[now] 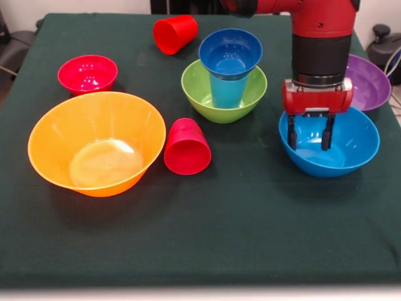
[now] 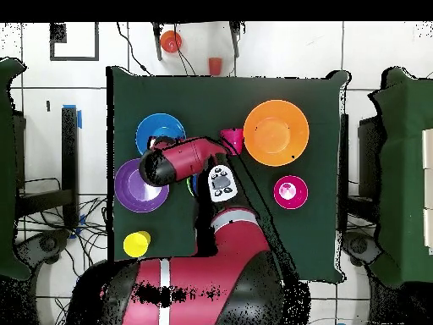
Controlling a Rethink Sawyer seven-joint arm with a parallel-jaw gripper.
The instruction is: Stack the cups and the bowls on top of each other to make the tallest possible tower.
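Note:
My gripper (image 1: 308, 133) hangs open over the inside of the medium blue bowl (image 1: 351, 147), with nothing between its fingers (image 1: 292, 135). The green bowl (image 1: 199, 94) holds an upright light blue cup (image 1: 227, 91), and the small dark blue bowl (image 1: 230, 53) rests on that cup as a short tower. One red cup (image 1: 187, 147) lies on its side beside the huge orange bowl (image 1: 128, 122). Another red cup (image 1: 175, 33) lies at the far side. The small red bowl (image 1: 88, 74) and the purple bowl (image 1: 371, 84) stand apart. A yellow cup (image 2: 137, 244) shows only overhead.
The dark green cloth (image 1: 238, 232) covers the table. In the overhead view my arm (image 2: 182, 161) hides the green bowl, and the blue bowl (image 2: 161, 131) and purple bowl (image 2: 135, 188) lie beside it. Two small objects (image 2: 171, 41) sit on the floor beyond the table.

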